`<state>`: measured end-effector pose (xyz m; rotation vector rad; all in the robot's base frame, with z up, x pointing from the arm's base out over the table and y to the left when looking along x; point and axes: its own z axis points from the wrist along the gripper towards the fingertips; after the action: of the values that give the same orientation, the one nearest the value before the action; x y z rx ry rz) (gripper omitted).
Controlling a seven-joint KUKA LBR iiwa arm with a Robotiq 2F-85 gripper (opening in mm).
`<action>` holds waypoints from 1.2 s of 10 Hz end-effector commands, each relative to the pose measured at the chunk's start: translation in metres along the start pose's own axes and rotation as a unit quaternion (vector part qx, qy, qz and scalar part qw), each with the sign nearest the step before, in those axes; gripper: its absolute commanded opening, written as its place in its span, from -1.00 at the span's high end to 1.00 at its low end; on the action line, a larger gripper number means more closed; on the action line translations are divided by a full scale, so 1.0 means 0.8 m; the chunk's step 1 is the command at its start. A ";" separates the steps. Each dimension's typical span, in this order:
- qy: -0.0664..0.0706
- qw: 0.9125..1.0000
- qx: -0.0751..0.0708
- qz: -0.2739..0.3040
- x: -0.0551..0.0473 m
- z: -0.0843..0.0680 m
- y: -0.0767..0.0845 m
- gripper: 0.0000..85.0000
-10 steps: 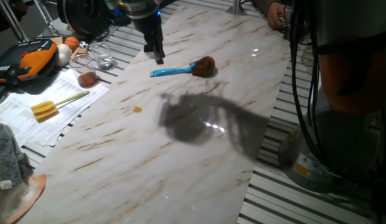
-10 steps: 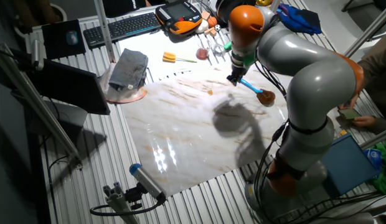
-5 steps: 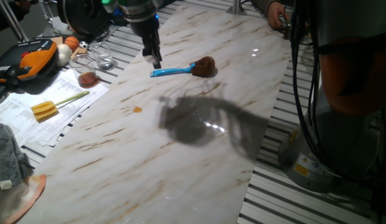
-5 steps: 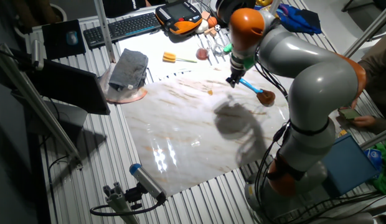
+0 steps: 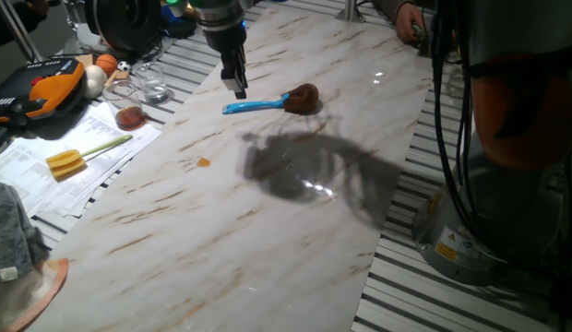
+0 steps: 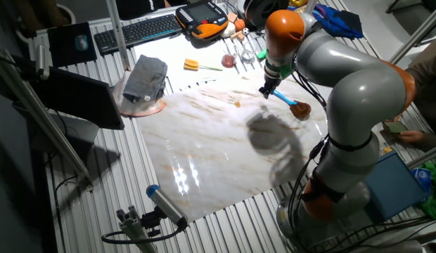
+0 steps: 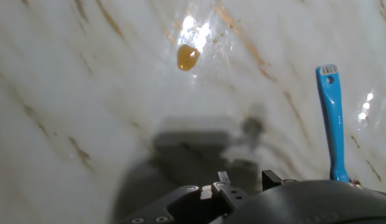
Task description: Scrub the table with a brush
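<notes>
While the near end of the table (image 5: 221, 240) lies bare, an orange spot (image 5: 204, 162) sits toward its left edge. Farther on, the brush (image 5: 268, 102) lies flat near the far end, blue handle toward the left edge. The gripper (image 5: 237, 88) hangs just above the handle tip, holding nothing; its fingers are part open. Coming down off-centre could knock the thin handle aside. Beyond the left edge a glass (image 5: 155, 86) looks empty.
</notes>
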<state>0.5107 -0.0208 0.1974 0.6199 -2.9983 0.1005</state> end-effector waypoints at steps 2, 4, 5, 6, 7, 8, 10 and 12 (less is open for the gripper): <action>0.003 1.000 -0.011 0.000 0.000 0.000 0.000 0.20; 0.010 1.000 -0.024 0.008 0.000 0.000 0.000 0.20; 0.026 0.999 -0.025 0.013 0.000 0.000 0.000 0.60; 0.029 0.999 -0.004 0.018 0.000 0.000 0.000 0.60; 0.013 1.000 0.004 0.027 0.000 0.000 0.000 0.60; 0.000 0.999 -0.006 0.040 0.000 0.000 0.000 0.60; -0.019 0.998 -0.004 0.061 0.000 0.000 0.000 0.20; -0.021 0.998 0.003 0.063 0.000 0.000 0.000 0.20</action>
<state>0.5108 -0.0202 0.1973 0.4442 -3.0760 0.1019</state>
